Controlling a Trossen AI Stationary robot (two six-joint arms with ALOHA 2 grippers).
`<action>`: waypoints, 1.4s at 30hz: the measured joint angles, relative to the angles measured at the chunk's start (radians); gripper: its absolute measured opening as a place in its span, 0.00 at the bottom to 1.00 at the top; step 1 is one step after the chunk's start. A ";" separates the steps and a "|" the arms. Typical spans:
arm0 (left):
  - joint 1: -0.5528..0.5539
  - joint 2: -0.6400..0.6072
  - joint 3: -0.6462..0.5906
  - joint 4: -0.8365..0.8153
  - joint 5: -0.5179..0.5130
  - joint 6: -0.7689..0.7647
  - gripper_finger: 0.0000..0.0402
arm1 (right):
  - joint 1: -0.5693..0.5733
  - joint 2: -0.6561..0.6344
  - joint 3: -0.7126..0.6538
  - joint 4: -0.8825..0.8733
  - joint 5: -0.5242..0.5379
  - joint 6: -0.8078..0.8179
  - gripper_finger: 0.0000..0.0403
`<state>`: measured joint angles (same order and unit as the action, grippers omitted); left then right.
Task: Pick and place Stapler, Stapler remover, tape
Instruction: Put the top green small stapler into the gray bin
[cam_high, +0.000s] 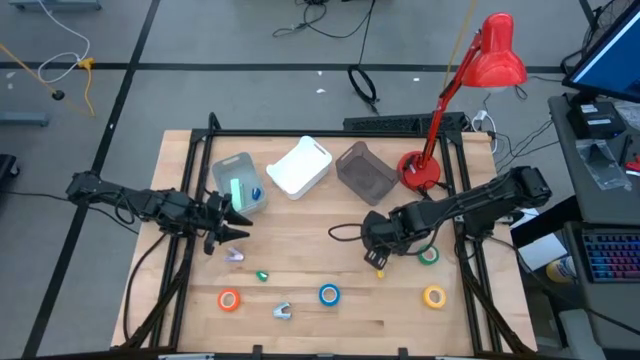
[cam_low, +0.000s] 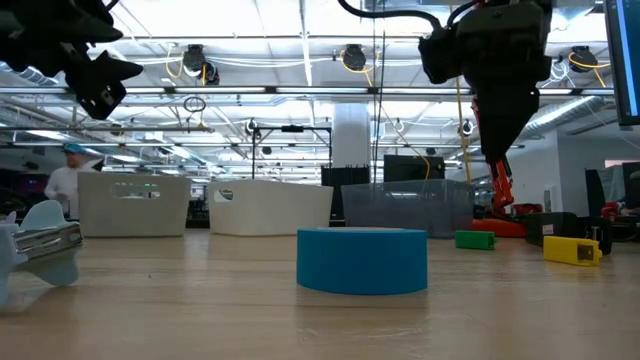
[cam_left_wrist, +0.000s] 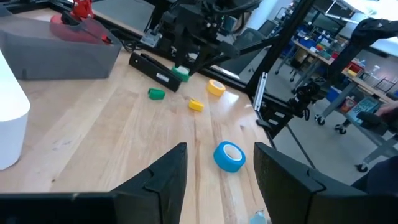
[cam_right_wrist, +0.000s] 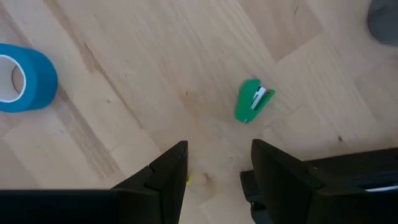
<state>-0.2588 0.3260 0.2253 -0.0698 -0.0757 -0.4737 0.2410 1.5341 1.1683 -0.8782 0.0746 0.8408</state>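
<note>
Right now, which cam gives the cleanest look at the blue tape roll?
The left wrist view: the blue tape roll lies whole, white core visible. Low view shows it side-on; high view small; right wrist view crops it at the edge.

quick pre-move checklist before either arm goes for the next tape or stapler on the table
1. Left claw empty: ok, nothing between its parted fingers in its wrist view.
2. Right claw empty: ok, the gap between its fingers holds nothing.
3. Blue tape free to grasp: ok, lying flat with bare wood around it.
4. Green stapler clear of neighbours: ok, it lies apart on the table.
5. Green tape reachable: cannot tell, the right arm partly covers it.
6. Bins ready: ok for the white bin and grey bin, both open-topped; the clear bin already holds items.
</note>
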 joint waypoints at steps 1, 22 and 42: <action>0.000 0.000 0.000 -0.006 0.000 -0.001 0.46 | 0.000 0.000 0.000 0.000 0.000 -0.007 0.42; 0.000 0.000 0.000 -0.009 0.000 -0.006 0.46 | -0.057 0.000 -0.001 0.014 -0.004 0.011 0.42; 0.000 0.000 0.000 -0.007 -0.003 -0.036 0.46 | -0.124 0.000 -0.133 0.156 -0.106 0.034 0.42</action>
<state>-0.2588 0.3260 0.2253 -0.0772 -0.0784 -0.5101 0.1171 1.5337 1.0355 -0.7223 -0.0315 0.8750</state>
